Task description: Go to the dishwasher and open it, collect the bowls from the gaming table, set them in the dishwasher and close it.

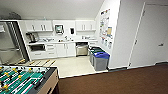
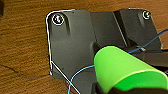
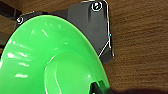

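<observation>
The dishwasher [image 1: 81, 49], a steel-fronted unit under the white counter, stands at the far side of the kitchenette, well ahead of me; whether its door is ajar is too small to tell. A bright green bowl [image 2: 125, 71] hangs above the brown carpet in the left wrist view, with my left gripper [image 2: 112, 89] shut on its lower edge. The same bright green bowl [image 3: 52, 57] looms large in the right wrist view, and my right gripper [image 3: 100, 87] is shut on its rim. The gaming table is in view.
A foosball table [image 1: 25, 80] with a green field stands close at the lower left. Grey bins with blue and green lids [image 1: 100, 58] line the right wall beside the dishwasher. A white door [image 1: 152, 35] is at the right. Brown carpet [image 1: 120, 82] leads onto pale tiles [image 1: 72, 66].
</observation>
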